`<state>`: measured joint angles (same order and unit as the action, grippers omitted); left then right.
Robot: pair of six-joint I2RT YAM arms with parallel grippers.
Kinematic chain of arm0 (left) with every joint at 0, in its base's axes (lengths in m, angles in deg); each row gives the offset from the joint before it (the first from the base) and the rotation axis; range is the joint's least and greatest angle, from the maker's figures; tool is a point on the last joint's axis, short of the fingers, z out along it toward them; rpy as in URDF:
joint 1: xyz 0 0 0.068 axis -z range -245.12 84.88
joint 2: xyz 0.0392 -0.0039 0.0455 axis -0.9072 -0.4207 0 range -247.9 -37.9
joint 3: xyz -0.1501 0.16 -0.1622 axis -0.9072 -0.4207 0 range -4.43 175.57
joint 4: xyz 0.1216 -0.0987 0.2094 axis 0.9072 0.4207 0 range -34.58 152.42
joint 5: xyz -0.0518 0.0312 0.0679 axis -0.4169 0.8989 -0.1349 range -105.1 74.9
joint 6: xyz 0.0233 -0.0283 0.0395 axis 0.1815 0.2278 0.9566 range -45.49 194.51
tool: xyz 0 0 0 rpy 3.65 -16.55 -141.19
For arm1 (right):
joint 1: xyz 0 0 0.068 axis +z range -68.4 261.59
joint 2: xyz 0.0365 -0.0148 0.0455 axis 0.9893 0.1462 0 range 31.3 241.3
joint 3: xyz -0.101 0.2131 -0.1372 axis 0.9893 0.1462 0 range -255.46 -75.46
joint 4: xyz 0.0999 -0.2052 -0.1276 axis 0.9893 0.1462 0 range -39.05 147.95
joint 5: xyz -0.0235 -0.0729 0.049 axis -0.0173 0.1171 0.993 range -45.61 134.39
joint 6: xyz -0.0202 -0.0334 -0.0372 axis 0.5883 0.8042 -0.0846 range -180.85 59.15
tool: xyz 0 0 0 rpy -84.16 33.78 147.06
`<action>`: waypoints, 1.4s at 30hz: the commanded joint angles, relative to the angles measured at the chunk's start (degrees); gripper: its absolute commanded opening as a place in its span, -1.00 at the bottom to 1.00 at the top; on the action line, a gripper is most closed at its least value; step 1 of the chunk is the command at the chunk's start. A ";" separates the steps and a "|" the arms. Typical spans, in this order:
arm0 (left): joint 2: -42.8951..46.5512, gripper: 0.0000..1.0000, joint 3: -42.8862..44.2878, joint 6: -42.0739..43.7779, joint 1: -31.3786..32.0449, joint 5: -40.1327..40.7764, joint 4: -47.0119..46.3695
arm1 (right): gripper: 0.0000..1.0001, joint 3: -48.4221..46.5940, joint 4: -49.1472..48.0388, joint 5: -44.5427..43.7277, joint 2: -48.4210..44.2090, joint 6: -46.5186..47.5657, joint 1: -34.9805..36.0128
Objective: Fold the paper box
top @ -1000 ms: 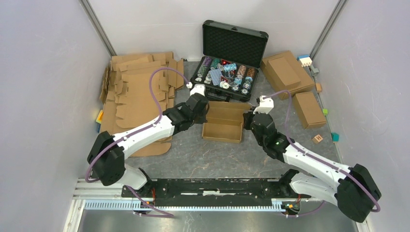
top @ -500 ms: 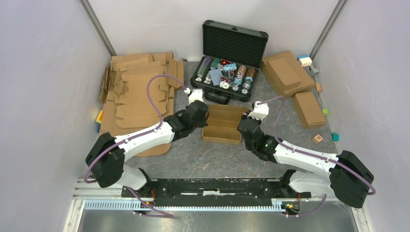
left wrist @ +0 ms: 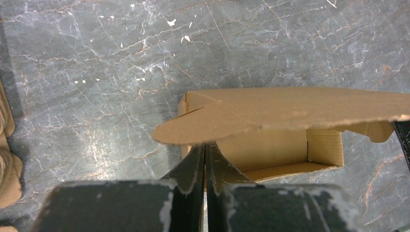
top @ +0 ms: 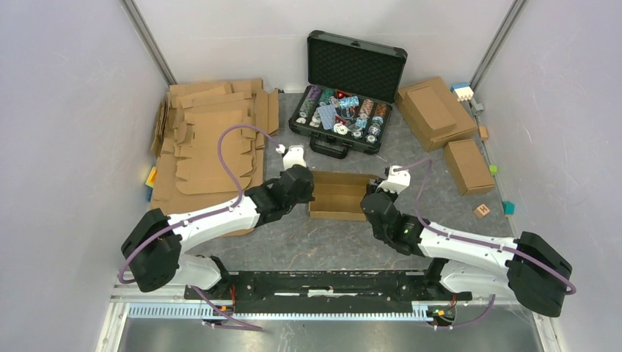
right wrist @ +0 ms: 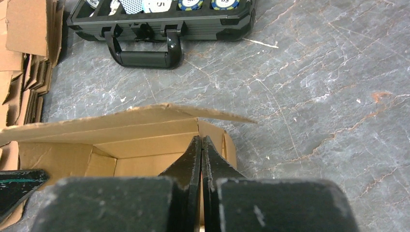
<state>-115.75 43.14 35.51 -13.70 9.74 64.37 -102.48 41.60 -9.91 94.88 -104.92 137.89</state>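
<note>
Left pincer [top: 311, 193] and right pincer [top: 375, 196], both pressed together, are flanking the paper box [top: 339, 195] just in front of the black case [top: 349, 110].
Overhead, they are likely steadying its ends; left wrist: tips are nudging under a rounded flap [left wrist: 193, 128]; right wrist: tips are meeting the end wall [right wrist: 215, 135].

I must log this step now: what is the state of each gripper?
Left gripper: closed, tips at one end of the box; whether it pinches cardboard cannot be told.
Right gripper: closed, tips at the other end; same doubt.
</note>
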 commanded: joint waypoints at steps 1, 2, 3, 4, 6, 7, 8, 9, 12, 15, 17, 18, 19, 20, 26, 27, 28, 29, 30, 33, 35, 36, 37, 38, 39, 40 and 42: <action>1.33 -0.96 -2.14 -4.23 1.53 1.69 -1.47 | -1.00 2.01 1.90 -2.24 -1.02 -3.26 1.13; 1.38 -0.96 -2.37 -4.45 1.95 2.15 -1.44 | -1.00 2.26 2.25 -2.23 -1.16 -3.37 1.32; 1.40 -0.96 -2.69 -4.79 2.25 2.52 -1.44 | -1.00 2.48 2.68 -2.21 -1.38 -3.68 1.54; 1.47 -0.96 -2.89 -5.07 2.44 2.72 -1.48 | -1.00 2.71 3.08 -2.19 -1.54 -4.01 1.68; 1.49 -0.96 -3.57 -5.91 2.92 3.00 -1.48 | -1.00 3.34 3.26 -1.87 -2.06 -4.09 2.15; 1.49 -0.95 -3.79 -6.20 3.26 3.23 -1.48 | -1.00 3.62 3.56 -1.90 -2.29 -4.22 2.53; 1.54 -0.95 -4.12 -6.50 3.51 3.51 -1.46 | -1.00 3.82 3.90 -1.86 -2.58 -4.22 2.62; 1.50 -0.96 -4.23 -6.61 3.80 3.99 -1.48 | -1.00 3.99 4.26 -1.74 -2.94 -4.15 2.68; 1.39 -0.95 -4.75 -6.40 4.08 4.68 -1.35 | -1.00 3.76 5.83 -0.32 -4.18 -1.92 2.77; 1.57 -0.95 -5.14 -5.95 4.25 5.01 -1.17 | -1.00 4.56 7.86 0.75 -6.37 0.66 2.77; 1.82 -0.96 -5.61 -5.11 5.44 6.42 -1.38 | -0.93 6.31 6.81 2.81 -8.09 2.99 2.77; 1.91 -0.95 -5.94 -4.75 6.12 7.33 -1.39 | -0.90 7.26 6.18 4.03 -9.03 3.81 2.73; 1.84 -0.95 -6.19 -4.41 6.99 8.35 -1.56 | -0.86 8.16 6.02 5.05 -9.77 4.25 2.75; 1.77 -0.95 -6.39 -4.18 7.63 9.24 -1.58 | -0.81 9.09 5.84 6.38 -10.76 4.87 2.77; 0.65 -0.96 -6.92 -3.76 11.46 14.22 -1.24 | -0.48 13.89 5.66 11.30 -16.05 4.55 2.76; 0.48 -0.96 -6.97 -3.76 11.89 14.98 -1.09 | -0.37 14.54 5.64 11.70 -17.04 4.43 2.71; 0.35 -0.96 -6.97 -3.71 12.35 15.64 -1.02 | -0.25 14.94 5.80 12.28 -17.95 4.48 2.77; 0.18 -0.96 -6.92 -3.76 12.67 16.07 -0.95 | -0.12 15.20 6.09 12.80 -19.07 4.63 2.77; 0.00 -0.96 -6.87 -3.68 12.99 16.70 -0.82 | -0.02 15.25 6.75 13.85 -20.16 4.95 2.77; -0.58 -0.96 -6.60 -3.55 13.37 17.44 -0.60 | 0.09 14.95 9.15 16.10 -23.85 6.07 2.77; -0.88 -0.96 -6.51 -3.55 13.54 17.70 -0.69 | 0.14 14.95 11.75 17.17 -27.22 7.70 2.77; -1.10 -0.96 -6.53 -3.45 13.65 17.69 -0.77 | 0.15 14.72 12.44 17.45 -29.37 8.67 2.76; -1.30 -0.96 -6.61 -3.51 13.64 17.78 -0.84 | 0.16 14.26 13.14 17.55 -31.00 9.77 2.77; -1.46 -0.96 -6.69 -3.81 13.66 17.82 -0.86 | 0.16 13.59 13.78 17.58 -33.26 10.78 2.76; -1.49 -0.95 -6.75 -3.95 13.68 17.65 -0.93 | 0.16 12.88 14.33 17.02 -34.84 12.21 2.77; -1.49 -0.96 -6.92 -3.97 13.66 17.47 -1.21 | 0.17 11.87 14.93 15.86 -36.48 13.00 2.73; -1.36 -0.96 -7.21 -3.98 13.62 16.98 -1.72 | 0.21 9.63 14.67 13.71 -38.75 16.92 2.77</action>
<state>-116.75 36.47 31.75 -0.37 24.95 63.01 -87.71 55.09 6.37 60.30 -95.18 140.53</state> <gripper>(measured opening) 0.033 0.590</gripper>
